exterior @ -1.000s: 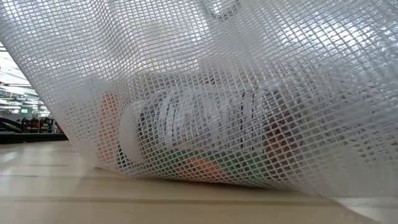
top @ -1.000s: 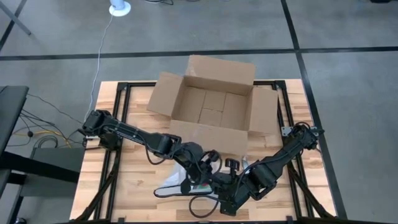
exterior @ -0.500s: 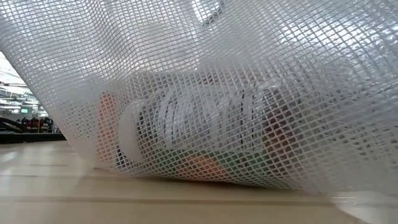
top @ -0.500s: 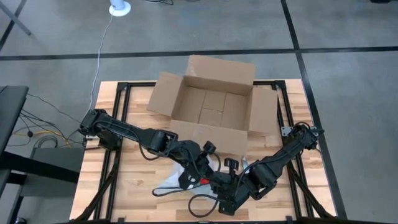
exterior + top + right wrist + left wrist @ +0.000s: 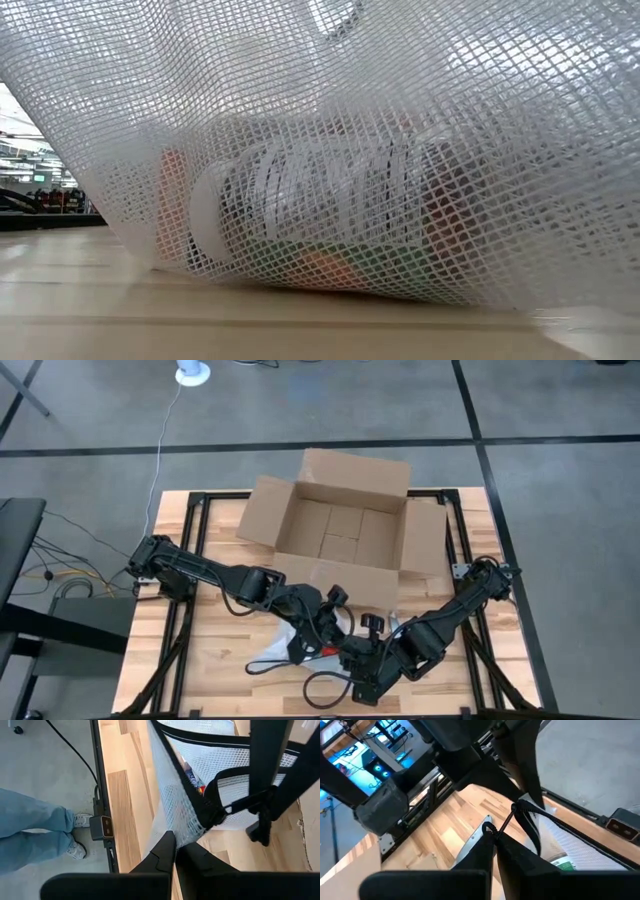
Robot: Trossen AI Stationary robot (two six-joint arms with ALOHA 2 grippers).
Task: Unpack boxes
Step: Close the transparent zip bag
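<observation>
Table [image 5: 215,660] wood slats, black frame; box [image 5: 340,530] open; grey floor [image 5: 90,420].

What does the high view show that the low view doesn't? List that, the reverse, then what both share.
Only the high view: the open brown box at the table's far side, and both arms, left gripper and right gripper meeting at the bag. Only the low view: the bag's contents, a white ribbed item with green and orange beneath. Both: the white mesh bag and the wooden table.
</observation>
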